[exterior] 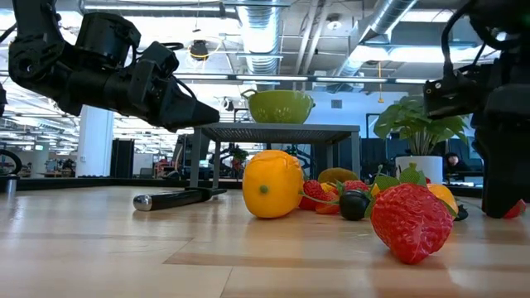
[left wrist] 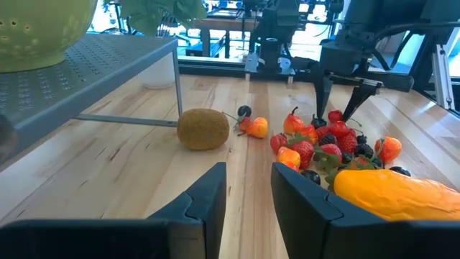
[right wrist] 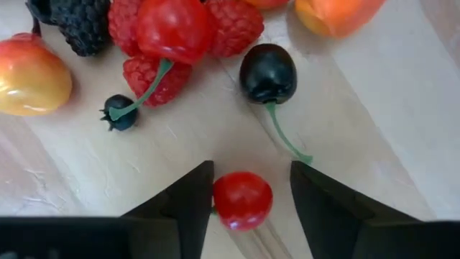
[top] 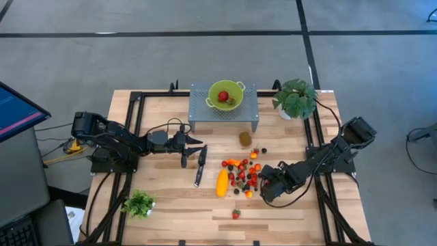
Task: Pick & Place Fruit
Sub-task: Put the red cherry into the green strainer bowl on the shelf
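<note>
The fruit [top: 244, 173] lie in a loose heap of small red, orange and dark pieces on the table's right half. A long yellow-orange fruit [top: 222, 182] lies at the heap's left. A brown kiwi [top: 244, 139] and a strawberry [top: 235, 214] lie apart from it. My right gripper [right wrist: 248, 194] points steeply down at the heap's near right edge, open, with a small red ball [right wrist: 242, 199] between its fingers. My left gripper [left wrist: 248, 191] hovers level and open left of the heap, holding nothing. My right gripper straddles the small red ball from above, pointing steeply down. One finger [right wrist: 195, 196] lies against the ball's side [right wrist: 219, 198]. The other finger [right wrist: 309, 198] stands a small gap away. The ball rests on the table.
A green colander [top: 225, 94] holding a red fruit stands on a grey perforated stand [top: 198, 109] at the far middle. A black-handled knife [top: 200, 166] lies by the left gripper. Leafy plants stand at the far right [top: 295, 98] and near left [top: 138, 203].
</note>
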Controlling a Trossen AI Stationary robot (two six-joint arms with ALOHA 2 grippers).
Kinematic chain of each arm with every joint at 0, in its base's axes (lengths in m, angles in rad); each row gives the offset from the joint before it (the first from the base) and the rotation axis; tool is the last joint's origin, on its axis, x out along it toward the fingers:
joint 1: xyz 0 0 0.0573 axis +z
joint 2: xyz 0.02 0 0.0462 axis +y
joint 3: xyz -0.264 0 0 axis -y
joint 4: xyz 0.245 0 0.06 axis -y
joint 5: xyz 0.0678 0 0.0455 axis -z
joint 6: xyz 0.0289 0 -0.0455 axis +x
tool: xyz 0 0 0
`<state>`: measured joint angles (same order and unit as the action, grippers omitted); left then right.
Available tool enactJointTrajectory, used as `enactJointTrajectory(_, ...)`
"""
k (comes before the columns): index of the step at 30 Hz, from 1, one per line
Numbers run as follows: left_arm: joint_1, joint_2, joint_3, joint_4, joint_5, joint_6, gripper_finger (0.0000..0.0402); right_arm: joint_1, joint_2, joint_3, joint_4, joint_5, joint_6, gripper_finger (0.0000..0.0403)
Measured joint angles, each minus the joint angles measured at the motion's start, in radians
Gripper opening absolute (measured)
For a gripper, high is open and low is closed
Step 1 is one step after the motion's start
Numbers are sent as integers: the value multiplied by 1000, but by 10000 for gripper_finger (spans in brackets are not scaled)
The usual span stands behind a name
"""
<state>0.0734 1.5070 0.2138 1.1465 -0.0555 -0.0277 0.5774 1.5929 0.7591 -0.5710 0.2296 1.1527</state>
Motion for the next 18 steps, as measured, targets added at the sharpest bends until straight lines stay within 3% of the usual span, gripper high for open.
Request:
enactJointTrajectory(8,0,0,0,0,0,0,106,3,-5,2,-4,-69,-9,115)
enactJointTrajectory(18,0,0,0,0,-2,0,106,3,-4,3,-3,-68,-11,126)
